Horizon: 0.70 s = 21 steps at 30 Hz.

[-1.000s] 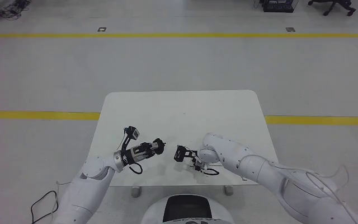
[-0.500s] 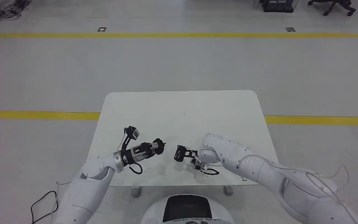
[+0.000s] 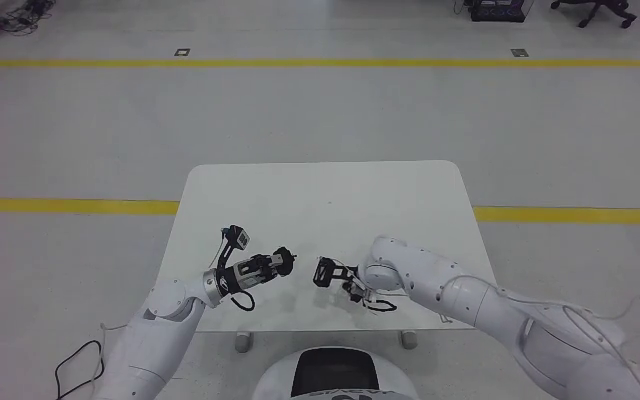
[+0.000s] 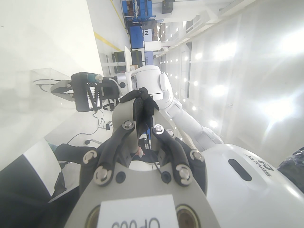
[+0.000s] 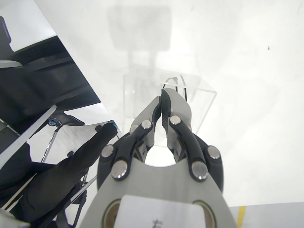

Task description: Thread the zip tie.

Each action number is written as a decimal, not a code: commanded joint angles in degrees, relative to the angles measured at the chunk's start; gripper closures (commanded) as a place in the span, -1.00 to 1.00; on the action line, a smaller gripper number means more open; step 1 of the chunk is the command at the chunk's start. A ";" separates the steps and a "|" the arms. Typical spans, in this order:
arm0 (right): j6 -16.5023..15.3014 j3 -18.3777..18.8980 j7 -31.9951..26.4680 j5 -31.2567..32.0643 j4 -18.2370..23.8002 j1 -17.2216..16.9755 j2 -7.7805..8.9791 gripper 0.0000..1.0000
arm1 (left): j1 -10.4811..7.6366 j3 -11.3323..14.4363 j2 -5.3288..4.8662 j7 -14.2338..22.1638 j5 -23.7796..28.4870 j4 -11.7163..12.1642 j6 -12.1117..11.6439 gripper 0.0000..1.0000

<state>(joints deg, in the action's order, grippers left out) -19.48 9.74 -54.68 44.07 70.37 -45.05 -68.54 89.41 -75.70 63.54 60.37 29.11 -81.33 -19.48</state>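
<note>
A thin black zip tie [image 5: 174,79] curls just past the tips of my right gripper [image 5: 161,94], which is shut on one strand of it above a clear plastic box [image 5: 204,100] on the white table [image 3: 320,200]. In the left wrist view the same right gripper [image 4: 53,88] points down at the clear box [image 4: 40,74], with the zip tie [image 4: 44,80] at its tips. My left gripper [image 4: 142,100] hangs a short way to its left, shut on a small black piece [image 4: 143,106]; I cannot tell what that piece is. In the top view the left gripper [image 3: 284,260] faces the right wrist.
Both grippers work near the table's front edge [image 5: 78,77], which runs close beside the clear box. The far half of the table [image 3: 330,190] is bare white surface. Yellow floor lines [image 3: 90,206] pass behind the table.
The right arm's forearm has shifted slightly to the right, while both grippers keep their places and the right one has closed.
</note>
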 commanded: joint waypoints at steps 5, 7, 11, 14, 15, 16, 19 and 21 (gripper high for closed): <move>0.00 0.00 2.02 -1.23 3.05 0.22 2.15 1.00 | 0.00 0.00 0.00 0.00 0.00 0.00 0.00 1.00; 0.00 0.00 2.73 -1.73 4.02 0.30 2.98 1.00 | 0.00 0.00 0.00 0.00 0.00 0.00 0.00 1.00; 0.00 0.00 3.53 -2.47 5.95 0.35 4.72 1.00 | 0.00 0.00 0.00 0.00 0.00 0.00 0.00 1.00; 0.00 0.00 4.24 -2.80 7.39 0.34 5.92 1.00 | 0.00 0.00 0.00 0.00 0.00 0.00 0.00 1.00; 0.00 0.00 4.55 -2.88 8.01 0.34 6.40 1.00 | 0.00 0.00 0.00 0.00 0.00 0.00 0.00 1.00; 0.00 0.00 4.87 -2.94 8.53 0.34 6.76 1.00 | 0.00 0.00 0.00 0.00 0.00 0.00 0.00 1.00; 0.00 0.00 6.19 -3.24 10.10 0.41 8.08 1.00 | 0.00 0.00 0.00 0.00 0.00 0.00 0.00 1.00; 0.00 0.00 7.47 -3.48 10.93 0.52 8.98 1.00 | 0.00 0.00 0.00 0.00 0.00 0.00 0.00 1.00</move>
<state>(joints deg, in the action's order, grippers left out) -19.48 9.74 -47.93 40.72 80.88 -44.58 -60.07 89.41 -75.70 63.54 60.37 29.11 -81.33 -19.48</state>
